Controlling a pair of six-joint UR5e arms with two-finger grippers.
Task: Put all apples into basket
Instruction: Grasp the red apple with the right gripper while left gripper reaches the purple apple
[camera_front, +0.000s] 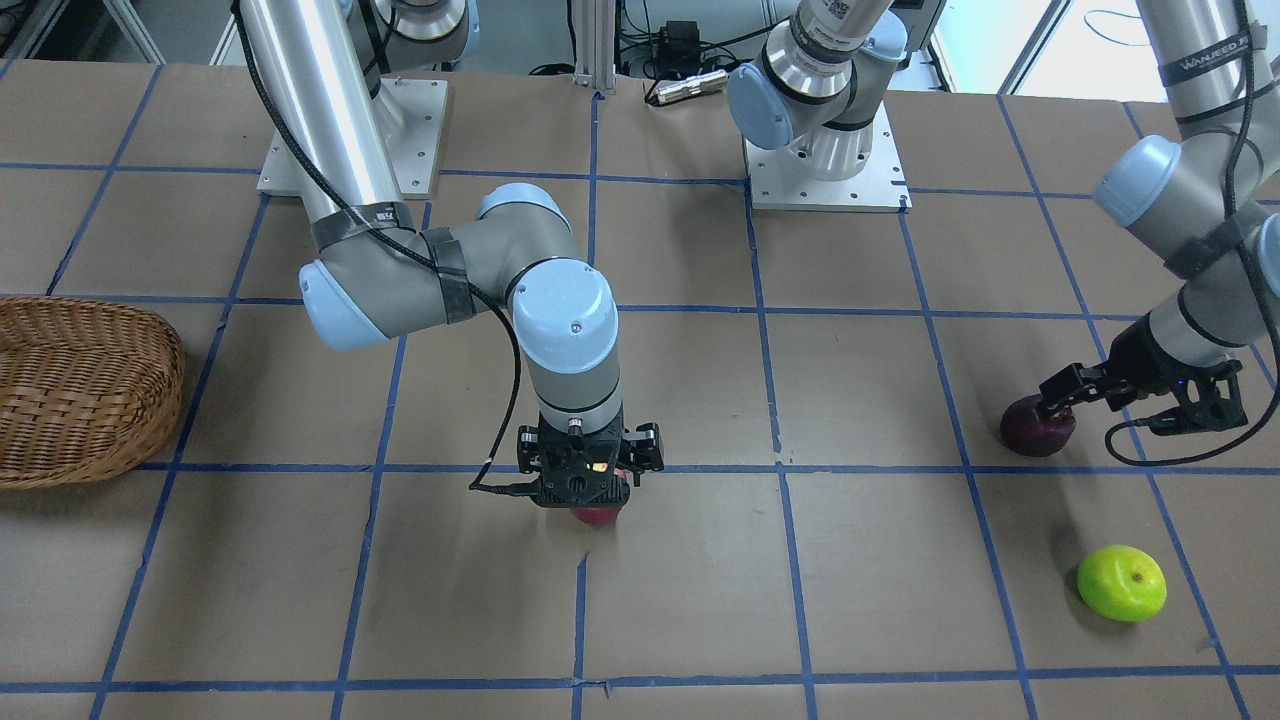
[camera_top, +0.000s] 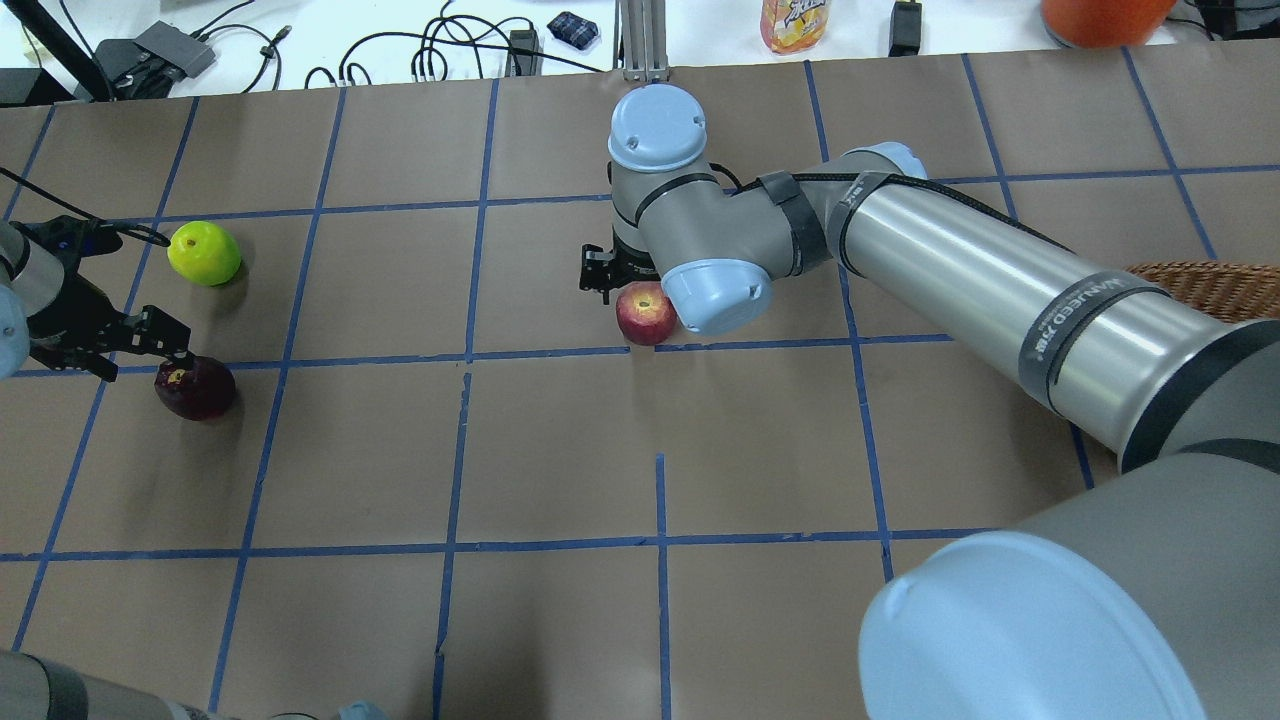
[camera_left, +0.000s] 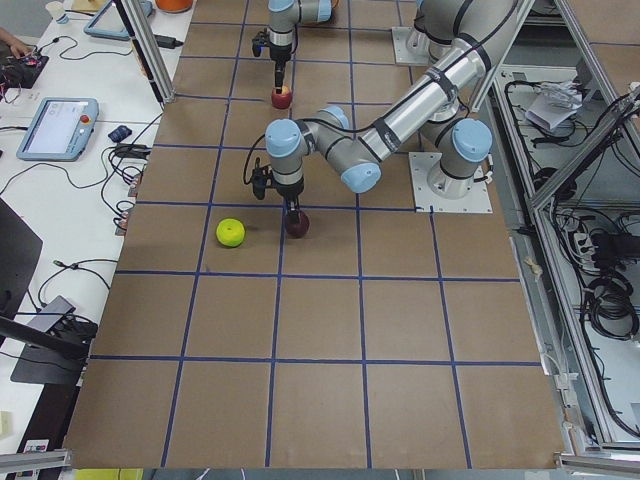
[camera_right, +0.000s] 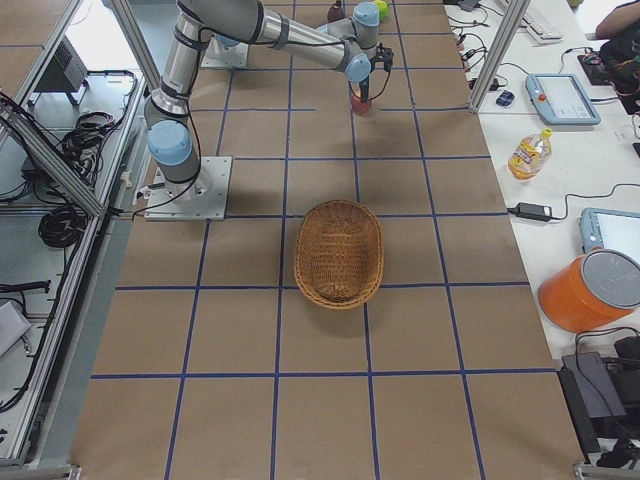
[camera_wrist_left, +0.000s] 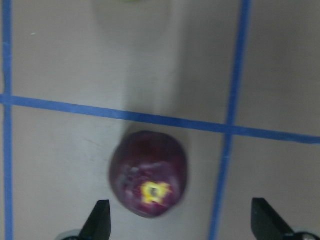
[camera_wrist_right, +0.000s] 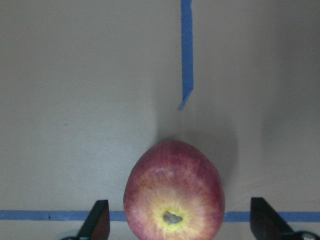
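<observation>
The red apple (camera_wrist_right: 173, 200) sits on the table between the open fingers of my right gripper (camera_wrist_right: 180, 212), which hangs straight over it (camera_top: 645, 312). The dark purple apple (camera_wrist_left: 148, 172) lies just ahead of and between the open fingers of my left gripper (camera_wrist_left: 180, 212), closer to the finger on the view's left; in the overhead view the gripper (camera_top: 165, 345) is right above that apple (camera_top: 195, 388). The lime green apple (camera_top: 204, 252) lies loose a little beyond it. The wicker basket (camera_front: 70, 390) stands empty at the table's right end (camera_right: 340, 252).
Brown paper with a blue tape grid covers the table (camera_top: 560, 450). The two arm bases (camera_front: 825, 160) stand at the robot's edge. The right arm's long forearm (camera_top: 980, 270) spans the area between the red apple and the basket.
</observation>
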